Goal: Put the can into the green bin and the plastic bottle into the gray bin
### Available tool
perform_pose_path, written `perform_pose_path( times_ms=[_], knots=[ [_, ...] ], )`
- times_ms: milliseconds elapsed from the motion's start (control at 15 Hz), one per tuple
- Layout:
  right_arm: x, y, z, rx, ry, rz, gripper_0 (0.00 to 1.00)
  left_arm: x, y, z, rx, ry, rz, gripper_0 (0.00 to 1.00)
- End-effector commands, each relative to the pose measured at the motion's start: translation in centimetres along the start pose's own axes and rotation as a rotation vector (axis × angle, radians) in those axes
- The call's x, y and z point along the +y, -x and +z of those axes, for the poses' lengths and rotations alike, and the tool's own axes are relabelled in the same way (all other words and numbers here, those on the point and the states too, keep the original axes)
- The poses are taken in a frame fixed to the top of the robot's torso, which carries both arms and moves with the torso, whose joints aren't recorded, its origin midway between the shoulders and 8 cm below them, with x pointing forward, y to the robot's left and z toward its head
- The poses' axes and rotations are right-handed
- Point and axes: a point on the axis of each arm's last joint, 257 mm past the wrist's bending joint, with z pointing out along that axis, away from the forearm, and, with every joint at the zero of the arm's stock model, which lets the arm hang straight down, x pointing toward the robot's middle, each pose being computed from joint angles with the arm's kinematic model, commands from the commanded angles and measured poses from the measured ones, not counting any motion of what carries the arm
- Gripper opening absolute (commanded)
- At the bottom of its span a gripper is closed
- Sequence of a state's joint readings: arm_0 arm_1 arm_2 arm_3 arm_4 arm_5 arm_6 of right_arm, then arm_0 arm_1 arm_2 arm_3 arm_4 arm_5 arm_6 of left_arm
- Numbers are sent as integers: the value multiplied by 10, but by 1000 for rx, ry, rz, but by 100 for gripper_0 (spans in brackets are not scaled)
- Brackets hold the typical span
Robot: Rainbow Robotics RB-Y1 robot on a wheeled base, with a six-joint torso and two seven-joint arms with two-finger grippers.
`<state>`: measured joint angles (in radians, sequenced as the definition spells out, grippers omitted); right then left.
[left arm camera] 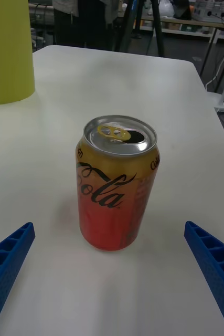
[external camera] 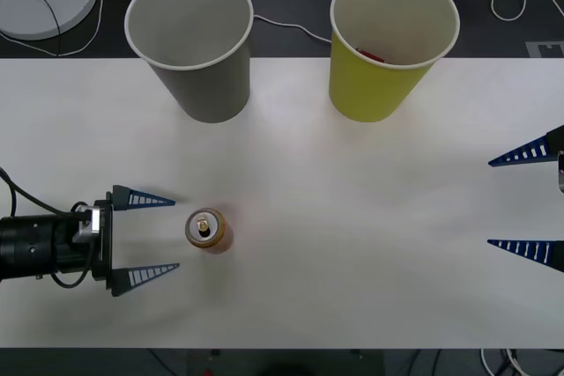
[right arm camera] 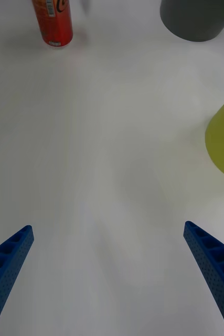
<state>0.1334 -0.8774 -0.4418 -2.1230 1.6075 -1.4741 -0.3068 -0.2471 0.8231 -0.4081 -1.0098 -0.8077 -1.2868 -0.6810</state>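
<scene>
Front view: one can [external camera: 207,230] stands upright on the white surface [external camera: 352,217], just ahead of the left gripper [external camera: 154,238], whose two blue fingers are spread wide and point at it without touching. Two bins stand farther off: the gray bin [external camera: 198,50] and the green bin [external camera: 388,50], something red inside the green one. The right gripper [external camera: 526,202] waits open at the surface's right edge.

Right wrist view: the can's red side and barcode [right arm camera: 53,21] show well beyond the spread fingers [right arm camera: 209,257].

Left wrist view: the can [left arm camera: 117,181] stands between and just beyond the open fingers [left arm camera: 9,252], its pull tab visible.
</scene>
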Motion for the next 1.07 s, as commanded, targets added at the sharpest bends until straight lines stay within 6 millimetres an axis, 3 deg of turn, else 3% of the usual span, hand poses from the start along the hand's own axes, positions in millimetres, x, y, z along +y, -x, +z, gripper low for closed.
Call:
perform_pose_path(
  times_ms=[67, 800, 1067],
  knots=[
    [0, 0, 0, 0, 0, 0, 100, 0, 1, 14, -17, 16, -10, 100],
    [0, 0, 0, 0, 0, 0, 100, -3, 16, 73, -109, 62, -37, 100],
    [0, 0, 0, 0, 0, 0, 100, 3, 18, 82, -112, 79, -15, 100]
  ],
)
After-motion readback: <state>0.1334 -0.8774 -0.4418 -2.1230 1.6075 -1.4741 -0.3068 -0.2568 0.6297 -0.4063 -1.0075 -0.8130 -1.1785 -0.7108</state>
